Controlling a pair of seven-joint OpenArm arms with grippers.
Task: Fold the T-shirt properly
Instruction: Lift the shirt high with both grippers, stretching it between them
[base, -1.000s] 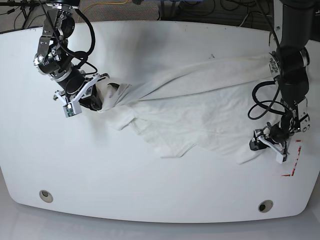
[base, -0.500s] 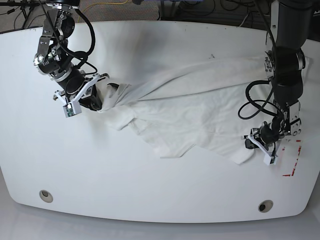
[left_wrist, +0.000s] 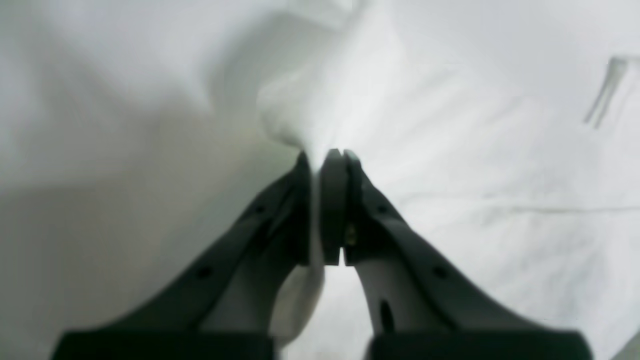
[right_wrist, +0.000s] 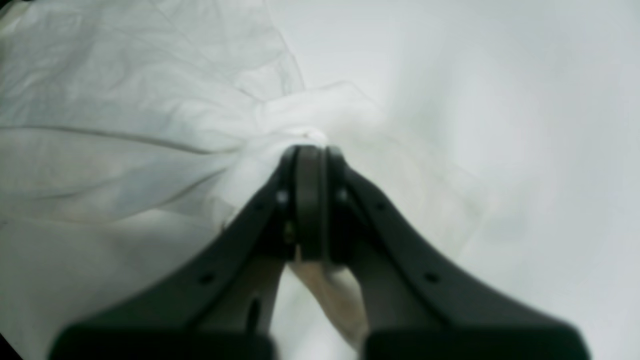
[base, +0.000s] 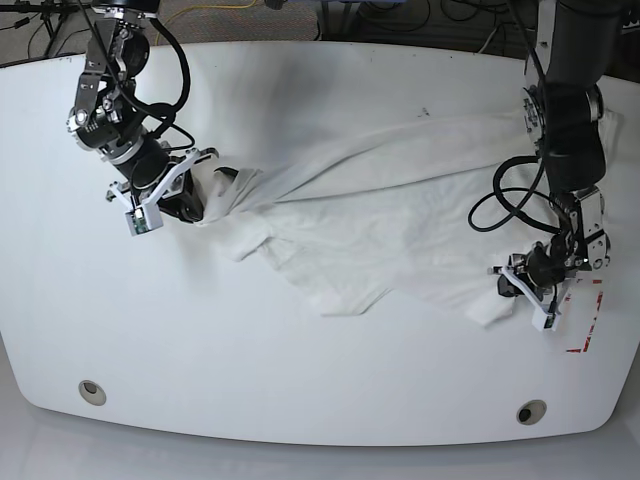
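T-shirt lies crumpled across the table. Left gripper is clamped on a pinch of its cloth; right gripper is clamped on a bunched fold.

A white T-shirt lay crumpled and stretched across the white table. The right gripper, at the view's left, pinched a bunched end of the cloth. The left gripper, at the view's right, was down at the shirt's lower corner, beside red tape marks. Two round metal fittings sat near the table's front edge.
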